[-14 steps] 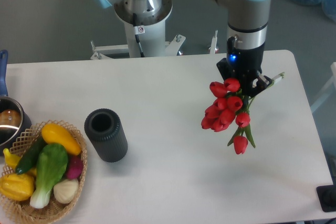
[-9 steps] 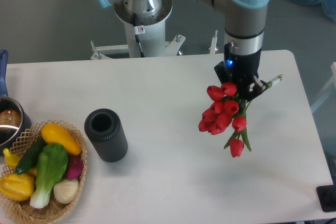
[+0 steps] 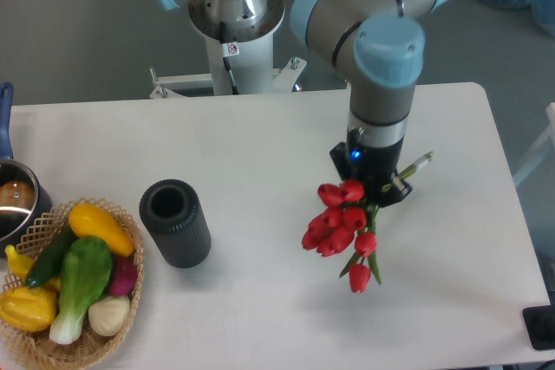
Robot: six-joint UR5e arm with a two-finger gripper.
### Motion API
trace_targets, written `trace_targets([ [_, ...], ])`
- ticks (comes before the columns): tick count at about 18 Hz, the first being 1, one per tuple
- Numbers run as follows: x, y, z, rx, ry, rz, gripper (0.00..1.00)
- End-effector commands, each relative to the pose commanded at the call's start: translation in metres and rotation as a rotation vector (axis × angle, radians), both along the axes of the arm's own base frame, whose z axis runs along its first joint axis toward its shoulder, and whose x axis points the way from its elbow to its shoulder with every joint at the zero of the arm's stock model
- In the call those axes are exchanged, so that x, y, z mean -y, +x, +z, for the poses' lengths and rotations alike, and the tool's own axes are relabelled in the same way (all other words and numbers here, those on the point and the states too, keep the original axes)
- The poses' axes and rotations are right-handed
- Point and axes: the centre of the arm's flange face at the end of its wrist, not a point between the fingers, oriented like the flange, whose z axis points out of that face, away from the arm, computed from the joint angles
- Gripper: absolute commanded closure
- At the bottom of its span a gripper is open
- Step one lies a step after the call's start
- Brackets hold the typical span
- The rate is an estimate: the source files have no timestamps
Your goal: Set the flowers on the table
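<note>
The flowers (image 3: pixel 340 221) are up in the air, and I am holding them with my pincer (image 3: pixel 373 188). The pincer is pinching the green stems near the top. The red buds hang down and to the left. One bud hangs lower than the rest. I can see a soft shadow under the bunch on the counter (image 3: pixel 260 145), so I think the flowers are not touching it yet. They are over the right half of the counter, well apart from the other things.

So the job is partly done. I have the flowers in my grip and they are over the white counter. What is left is the last bit: bring them down until they lie on the counter, then let go and pull the arm away. I cannot tell how high the lowest bud is above the top, so I would go down slowly.

The spot under the bunch looks bare and flat, so it seems a good place to lay them.

To the left stands a black cylinder (image 3: pixel 175 223), with its open end up. Farther left, at the corner, is a basket (image 3: pixel 35 348) full of toy vegetables (image 3: pixel 78 275). A pot (image 3: pixel 16 201) peeks in at the left edge. None of these are near the flowers.
</note>
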Motion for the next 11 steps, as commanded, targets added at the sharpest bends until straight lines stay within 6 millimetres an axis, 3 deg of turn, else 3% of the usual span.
trace_targets([
  [3,0.001,0.009,-0.017,0.027,-0.017,-0.008,0.68],
  [6,0.005,0.01,-0.035,0.053,-0.036,-0.009,0.3],
  [8,0.005,0.007,-0.032,0.024,-0.014,0.015,0.0],
  [11,0.014,0.001,-0.019,0.004,0.009,0.068,0.0],
])
